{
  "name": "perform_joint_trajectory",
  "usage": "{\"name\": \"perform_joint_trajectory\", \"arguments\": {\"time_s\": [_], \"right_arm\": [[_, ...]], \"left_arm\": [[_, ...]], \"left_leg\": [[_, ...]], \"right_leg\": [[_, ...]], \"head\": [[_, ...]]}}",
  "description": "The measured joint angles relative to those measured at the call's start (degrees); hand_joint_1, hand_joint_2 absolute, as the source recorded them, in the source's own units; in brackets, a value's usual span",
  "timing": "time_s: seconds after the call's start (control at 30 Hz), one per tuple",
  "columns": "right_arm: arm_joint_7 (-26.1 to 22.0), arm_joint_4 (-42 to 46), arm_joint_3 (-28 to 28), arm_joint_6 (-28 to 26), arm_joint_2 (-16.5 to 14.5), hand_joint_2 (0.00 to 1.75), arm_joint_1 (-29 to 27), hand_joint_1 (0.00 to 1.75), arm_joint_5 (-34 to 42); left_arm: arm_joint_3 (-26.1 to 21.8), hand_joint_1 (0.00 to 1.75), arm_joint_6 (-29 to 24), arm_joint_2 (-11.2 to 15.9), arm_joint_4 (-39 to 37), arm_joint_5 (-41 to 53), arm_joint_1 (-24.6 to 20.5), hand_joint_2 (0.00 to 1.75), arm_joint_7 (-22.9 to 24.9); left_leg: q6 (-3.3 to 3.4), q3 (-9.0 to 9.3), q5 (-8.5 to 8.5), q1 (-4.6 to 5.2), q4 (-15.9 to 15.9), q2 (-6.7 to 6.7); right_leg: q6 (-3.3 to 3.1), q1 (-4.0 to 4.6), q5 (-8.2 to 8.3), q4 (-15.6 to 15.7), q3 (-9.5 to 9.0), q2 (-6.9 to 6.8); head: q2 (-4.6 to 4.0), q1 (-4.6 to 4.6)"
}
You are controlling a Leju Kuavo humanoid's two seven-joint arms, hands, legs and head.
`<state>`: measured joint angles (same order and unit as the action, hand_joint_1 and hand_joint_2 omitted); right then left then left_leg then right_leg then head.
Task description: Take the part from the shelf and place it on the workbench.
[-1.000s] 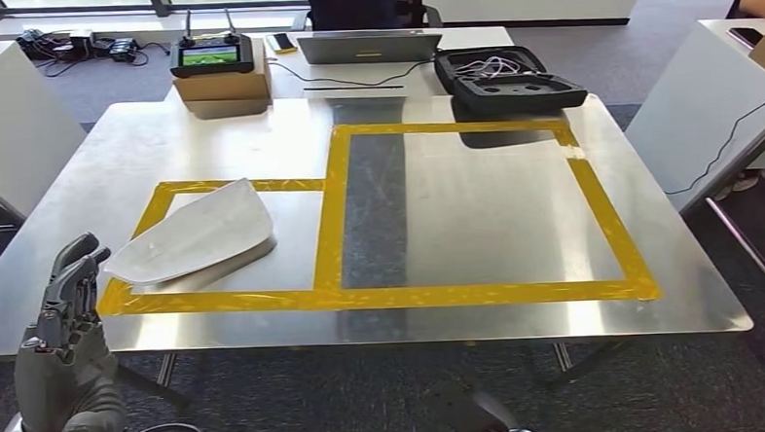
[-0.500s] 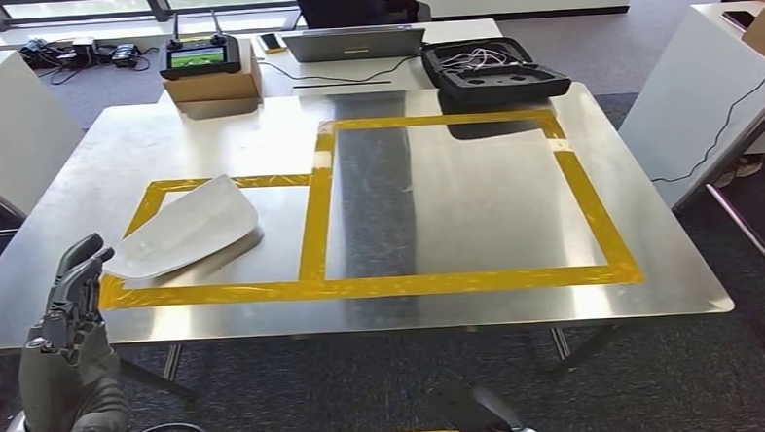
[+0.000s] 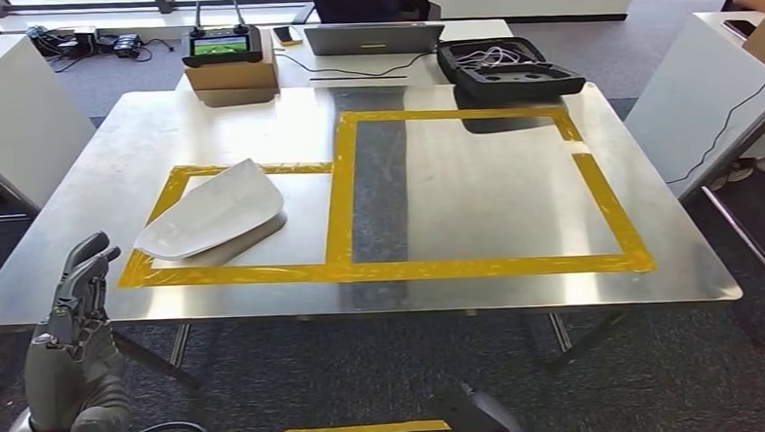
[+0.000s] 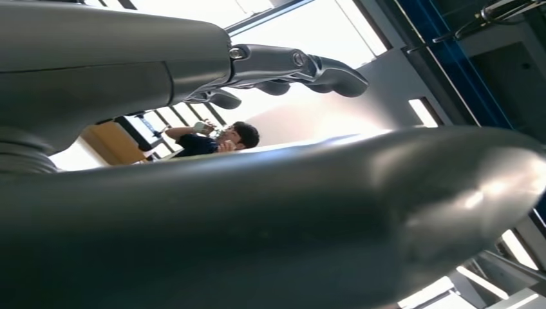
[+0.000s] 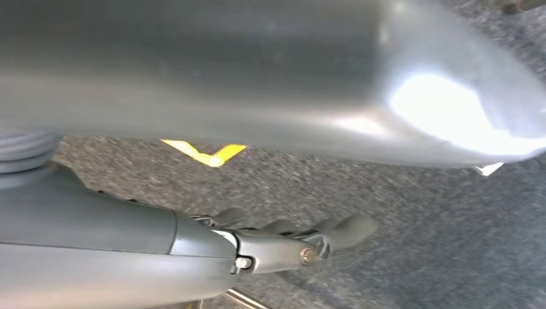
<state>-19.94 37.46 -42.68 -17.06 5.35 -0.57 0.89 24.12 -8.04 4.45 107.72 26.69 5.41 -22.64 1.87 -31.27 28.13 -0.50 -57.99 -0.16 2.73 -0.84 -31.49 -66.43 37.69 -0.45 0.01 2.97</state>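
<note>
While smooth white curved part (image 3: 209,222) lies on brushed-metal workbench (image 3: 475,192), left hand (image 3: 76,317) empty, fingers apart; right hand (image 5: 283,244) likewise.

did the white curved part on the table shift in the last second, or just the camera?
No. The white curved part keeps its spot in the small yellow tape rectangle, tip over the same front corner; the whole head view shifted, so the camera moved.

steel workbench (image 3: 475,197): yellow tape frames (image 3: 348,193); white part (image 3: 211,212) lies in left frame; black case (image 3: 509,69) at far edge.
</note>
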Motion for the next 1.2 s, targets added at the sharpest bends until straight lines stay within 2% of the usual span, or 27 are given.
{"name": "perform_joint_trajectory", "arguments": {"time_s": [0.03, 0.07, 0.1, 0.13, 0.23, 0.27, 0.33, 0.4, 0.43, 0.47, 0.53, 0.57, 0.6, 0.63, 0.67, 0.73, 0.77, 0.8, 0.9, 0.93, 1.0, 1.07, 1.1, 1.13, 1.17, 1.2], "right_arm": [[0.0, 0.0, 0.0, 0.0, 0.0, 0.00, -0.1, 0.00, 0.0], [0.0, 0.0, 0.0, 0.0, 0.0, 0.00, -0.3, 0.00, 0.0], [0.0, 0.0, 0.0, -0.1, 0.0, 0.00, -0.4, 0.00, 0.0], [0.0, 0.0, 0.0, -0.1, 0.0, 0.00, -0.5, 0.00, 0.0], [0.2, 0.2, -0.1, -0.2, 0.1, 0.00, -0.3, 0.00, -0.1], [0.3, 0.4, -0.1, -0.2, 0.2, 0.00, -0.2, 0.00, -0.2], [0.3, 0.7, -0.2, -0.2, 0.3, 0.00, -0.2, 0.00, -0.2], [0.4, 0.9, -0.3, -0.2, 0.4, 0.00, -0.1, 0.00, -0.3], [0.4, 1.0, -0.4, -0.2, 0.4, 0.00, -0.1, 0.00, -0.3], [0.5, 1.1, -0.4, -0.1, 0.4, 0.00, -0.1, 0.00, -0.3], [0.6, 1.2, -0.6, 0.0, 0.4, 0.00, -0.2, 0.00, -0.4], [0.7, 1.3, -0.6, 0.0, 0.4, 0.00, -0.2, 0.00, -0.4], [0.9, 1.3, -0.6, 0.0, 0.4, 0.00, -0.2, 0.00, -0.4], [1.0, 1.3, -0.7, 0.0, 0.4, 0.00, -0.2, 0.00, -0.4], [1.2, 1.3, -0.7, 0.0, 0.4, 0.00, -0.1, 0.00, -0.4], [1.3, 1.4, -0.7, 0.0, 0.4, 0.00, 0.1, 0.00, -0.4], [1.4, 1.4, -0.7, 0.1, 0.4, 0.00, 0.2, 0.00, -0.4], [1.4, 1.4, -0.7, 0.1, 0.4, 0.00, 0.4, 0.00, -0.4], [1.4, 1.4, -0.7, 0.3, 0.4, 0.00, 0.7, 0.00, -0.5], [1.4, 1.4, -0.7, 0.5, 0.4, 0.00, 0.7, 0.00, -0.5], [1.5, 1.4, -0.7, 0.8, 0.4, 0.00, 0.9, 0.00, -0.6], [1.4, 1.3, -0.7, 1.0, 0.4, 0.00, 1.2, 0.00, -0.6], [1.4, 1.3, -0.7, 1.0, 0.4, 0.00, 1.3, 0.00, -0.5], [1.4, 1.3, -0.7, 1.0, 0.4, 0.00, 1.4, 0.00, -0.5], [1.4, 1.2, -0.7, 1.1, 0.4, 0.00, 1.4, 0.00, -0.4], [1.4, 1.2, -0.7, 1.1, 0.4, 0.00, 1.4, 0.00, -0.3]], "left_arm": [[0.0, 0.00, 0.0, 0.0, -0.1, 0.0, 0.0, 0.00, 0.0], [0.0, 0.00, 0.0, 0.0, -0.2, 0.0, 0.0, 0.00, 0.0], [0.0, 0.00, 0.0, 0.0, -0.2, 0.0, 0.1, 0.00, 0.0], [0.0, 0.00, 0.0, 0.0, -0.3, 0.0, 0.1, 0.00, 0.0], [0.0, 0.00, 0.0, 0.1, -0.3, 0.0, 0.3, 0.00, 0.0], [0.0, 0.00, 0.0, 0.1, -0.2, 0.0, 0.3, 0.00, 0.0], [0.0, 0.00, 0.0, 0.1, -0.2, 0.0, 0.4, 0.00, 0.0], [0.0, 0.00, 0.0, 0.2, 0.0, 0.1, 0.6, 0.00, 0.0], [0.0, 0.00, 0.0, 0.2, 0.1, 0.2, 0.7, 0.00, 0.0], [0.0, 0.00, 0.0, 0.3, 0.2, 0.3, 0.8, 0.00, 0.0], [0.0, 0.00, 0.0, 0.4, 0.3, 0.5, 1.0, 0.00, 0.0], [0.0, 0.00, 0.0, 0.4, 0.3, 0.5, 1.2, 0.00, 0.0], [0.0, 0.00, 0.0, 0.5, 0.3, 0.5, 1.3, 0.00, 0.0], [0.0, 0.00, 0.0, 0.5, 0.3, 0.5, 1.4, 0.00, 0.0], [0.0, 0.00, 0.0, 0.5, 0.3, 0.6, 1.3, 0.00, 0.1], [0.0, 0.00, 0.0, 0.4, 0.3, 0.8, 1.3, 0.00, 0.4], [0.0, 0.00, 0.1, 0.3, 0.4, 0.9, 1.3, 0.00, 0.7], [0.0, 0.00, 0.1, 0.1, 0.5, 1.1, 1.3, 0.00, 0.8], [0.0, 0.00, 0.2, -0.4, 0.6, 1.5, 1.3, 0.00, 1.3], [0.0, 0.00, 0.2, -0.6, 0.6, 1.6, 1.3, 0.00, 1.4], [0.0, 0.00, 0.2, -0.8, 0.6, 1.6, 1.1, 0.00, 1.4], [0.0, 0.00, 0.4, -0.9, 0.4, 1.6, 0.8, 0.00, 1.4], [0.0, 0.00, 0.5, -0.9, 0.2, 1.5, 0.6, 0.00, 1.4], [0.0, 0.00, 0.6, -0.9, 0.0, 1.5, 0.5, 0.00, 1.4], [0.0, 0.00, 0.7, -0.9, -0.2, 1.4, 0.4, 0.00, 1.4], [0.0, 0.00, 0.7, -0.9, -0.3, 1.4, 0.3, 0.00, 1.4]], "left_leg": [[0.11, -0.41, -0.24, 0.07, -0.1, 0.03], [0.15, -0.79, -0.48, 0.15, -0.1, 0.04], [0.15, -1.10, -0.67, 0.22, -0.2, 0.03], [0.10, -1.31, -0.83, 0.28, -0.2, 0.00], [-0.32, -1.46, -1.17, 0.40, -0.4, -0.06], [-0.61, -1.47, -1.31, 0.42, -0.4, -0.06], [-1.31, -1.52, -1.66, 0.41, -0.2, -0.04], [-2.00, -1.73, -1.52, 0.36, -0.5, -0.03], [-2.36, -2.22, -0.54, 0.34, -1.6, -0.04], [-2.68, -3.14, 1.16, 0.29, -3.9, -0.06], [-3.23, -6.02, 5.61, 0.13, -11.1, -0.08], [-3.43, -7.22, 7.09, 0.04, -14.3, -0.07], [-3.56, -7.61, 7.56, -0.03, -15.9, -0.07], [-3.64, -6.84, 6.89, -0.11, -15.3, -0.05], [-3.66, -4.95, 5.37, -0.20, -12.4, -0.02], [-3.45, -0.35, 2.65, -0.28, -4.5, 0.05], [-3.09, 0.98, 1.98, -0.28, -1.9, 0.02], [-2.67, 1.43, 1.82, -0.23, -0.8, -0.03], [-1.23, 0.91, 1.17, -0.04, -0.5, -0.17], [-0.80, 0.72, 0.86, -0.07, -0.4, -0.15], [-0.18, 0.08, 0.24, -0.17, -0.3, -0.04], [0.06, -0.73, -0.31, -0.08, -0.3, 0.01], [0.07, -1.06, -0.55, -0.03, -0.4, 0.01], [0.02, -1.31, -0.75, -0.01, -0.4, 0.00], [-0.06, -1.46, -0.92, 0.00, -0.4, -0.03], [-0.18, -1.53, -1.05, 0.01, -0.4, -0.05]], "right_leg": [[0.09, 0.00, -2.05, -4.0, 1.59, 0.01], [0.12, 0.02, -3.28, -7.0, 2.65, 0.02], [0.05, 0.04, -3.41, -8.0, 2.68, 0.03], [-0.12, 0.06, -2.46, -6.5, 1.46, 0.04], [-1.08, 0.45, 1.76, 5.5, -5.72, 0.10], [-1.38, 0.66, 2.37, 8.0, -7.06, 0.11], [-1.85, 1.02, 2.80, 9.0, -7.35, 0.07], [-2.53, 0.79, 3.39, 9.4, -7.16, -0.03], [-2.90, 0.62, 3.74, 9.6, -7.05, -0.12], [-3.21, 0.45, 4.08, 9.8, -6.87, -0.22], [-3.49, 0.43, 4.49, 9.8, -6.22, -0.33], [-3.48, 0.43, 4.68, 9.7, -5.84, -0.36], [-3.40, 0.42, 4.85, 9.6, -5.45, -0.37], [-3.30, 0.38, 4.99, 9.4, -5.10, -0.38], [-3.18, 0.32, 5.09, 9.1, -4.79, -0.38], [-2.77, 0.35, 5.17, 8.5, -4.29, -0.35], [-2.46, 0.43, 5.24, 8.2, -4.08, -0.32], [-2.09, 0.52, 5.36, 8.1, -3.94, -0.30], [-0.96, 0.39, 5.70, 8.1, -3.69, -0.25], [-0.65, 0.31, 4.99, 7.3, -3.31, -0.20], [-0.20, 0.21, 1.30, 2.3, -1.14, -0.08], [0.00, 0.22, -2.81, -5.3, 1.86, -0.03], [-0.01, 0.22, -3.58, -7.5, 2.52, -0.02], [-0.10, 0.23, -3.22, -7.5, 2.04, 0.00], [-0.26, 0.24, -1.90, -5.2, 0.41, 0.01], [-0.51, 0.26, -0.12, -1.2, -2.12, 0.03]], "head": [[0.01, 0.00], [0.01, 0.00], [0.01, 0.00], [0.00, 0.00], [0.00, 0.00], [0.00, 0.00], [0.00, -0.01], [0.00, 0.01], [0.00, 0.03], [-0.01, 0.05], [0.00, 0.07], [0.00, 0.07], [0.00, 0.07], [0.00, 0.07], [0.00, 0.07], [0.01, 0.07], [0.01, 0.06], [0.01, 0.05], [0.00, 0.04], [0.00, 0.03], [0.00, 0.02], [0.01, 0.02], [0.02, 0.02], [0.02, 0.02], [0.02, 0.02], [0.01, 0.02]]}}
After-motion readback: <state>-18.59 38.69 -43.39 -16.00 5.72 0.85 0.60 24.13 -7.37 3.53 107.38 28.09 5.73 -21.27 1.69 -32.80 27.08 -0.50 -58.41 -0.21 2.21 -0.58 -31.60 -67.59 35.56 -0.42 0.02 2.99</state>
